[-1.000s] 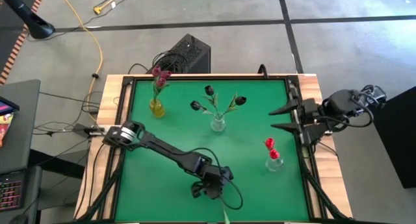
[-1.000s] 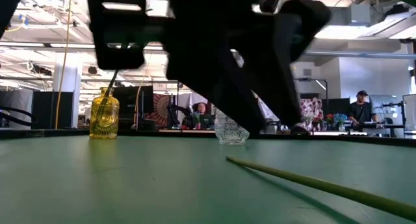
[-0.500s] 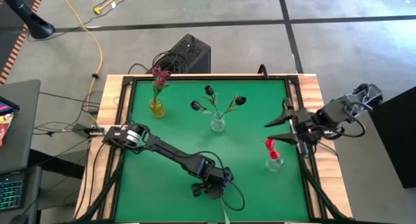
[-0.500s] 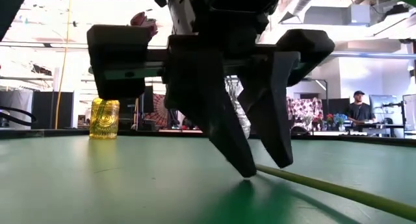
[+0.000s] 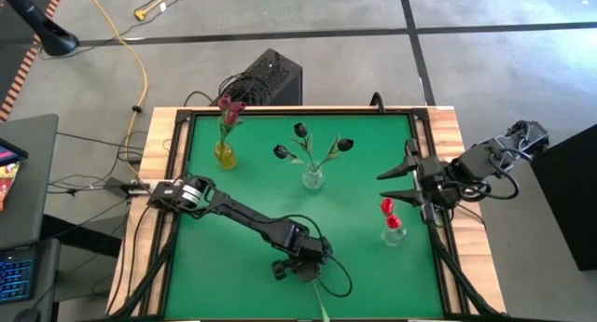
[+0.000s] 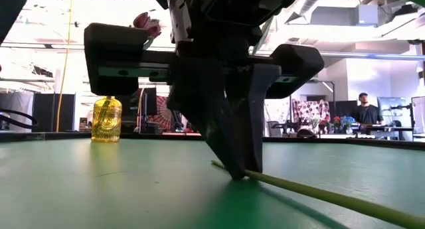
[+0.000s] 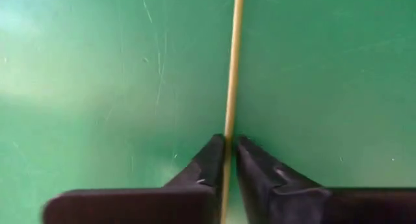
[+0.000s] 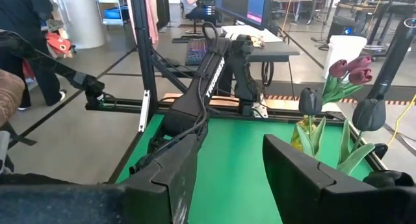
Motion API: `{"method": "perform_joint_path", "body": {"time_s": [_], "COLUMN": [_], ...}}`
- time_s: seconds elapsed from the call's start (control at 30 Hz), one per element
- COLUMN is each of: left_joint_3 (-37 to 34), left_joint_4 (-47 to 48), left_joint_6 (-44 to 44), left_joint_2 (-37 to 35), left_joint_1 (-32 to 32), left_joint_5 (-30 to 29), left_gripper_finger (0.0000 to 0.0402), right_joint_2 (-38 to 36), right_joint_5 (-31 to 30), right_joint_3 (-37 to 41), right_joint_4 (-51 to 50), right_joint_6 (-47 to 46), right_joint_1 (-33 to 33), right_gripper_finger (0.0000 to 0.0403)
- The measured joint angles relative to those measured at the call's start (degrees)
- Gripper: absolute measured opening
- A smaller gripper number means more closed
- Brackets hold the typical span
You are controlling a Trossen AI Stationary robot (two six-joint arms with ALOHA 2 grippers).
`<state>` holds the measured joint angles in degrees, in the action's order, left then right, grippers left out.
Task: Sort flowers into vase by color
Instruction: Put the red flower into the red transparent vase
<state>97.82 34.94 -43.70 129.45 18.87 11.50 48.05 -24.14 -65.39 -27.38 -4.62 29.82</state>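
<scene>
The flower stem (image 7: 231, 68) is lying flat on the green table (image 5: 224, 266) near its front edge, and the left gripper (image 7: 227, 160) is pinching it right between both fingertips. To do this well, I'd judge it needs a firm, centred squeeze before any lift, raising straight up so the thin stem doesn't roll out. The left arm is stretching diagonally across, wrist pointing down. The right gripper (image 5: 403, 177) is hovering open by the red tulips (image 5: 388, 210).

Around the green table

A black box (image 5: 271, 77) trailing cables sits behind the table, a yellow cord (image 5: 131, 56) snakes over the floor, and a person (image 6: 364, 108) stands far off.
</scene>
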Motion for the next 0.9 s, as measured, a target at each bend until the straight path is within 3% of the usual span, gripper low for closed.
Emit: {"method": "perform_joint_path", "body": {"time_s": [0.07, 0.37, 0.9], "left_joint_3": [-0.02, -0.15, -0.11], "left_joint_4": [-0.07, 1.63, 5.26], "left_joint_6": [0.02, 1.33, 3.76], "left_joint_2": [0.00, -2.33, -23.91], "left_joint_1": [-0.02, -0.13, -3.98], "left_joint_5": [-0.27, -2.40, -2.87], "left_gripper_finger": [0.0008, 0.0000, 0.0000], "right_joint_2": [0.00, 0.00, -0.52], "right_joint_5": [0.02, 0.02, 0.02], "right_joint_3": [0.00, 0.00, 0.00], "right_joint_4": [0.00, -0.01, -1.21], "right_joint_6": [0.09, 0.11, 0.59], "right_joint_1": [0.00, 0.10, 0.17], "right_gripper_finger": [0.0200, 0.0200, 0.0200]}}
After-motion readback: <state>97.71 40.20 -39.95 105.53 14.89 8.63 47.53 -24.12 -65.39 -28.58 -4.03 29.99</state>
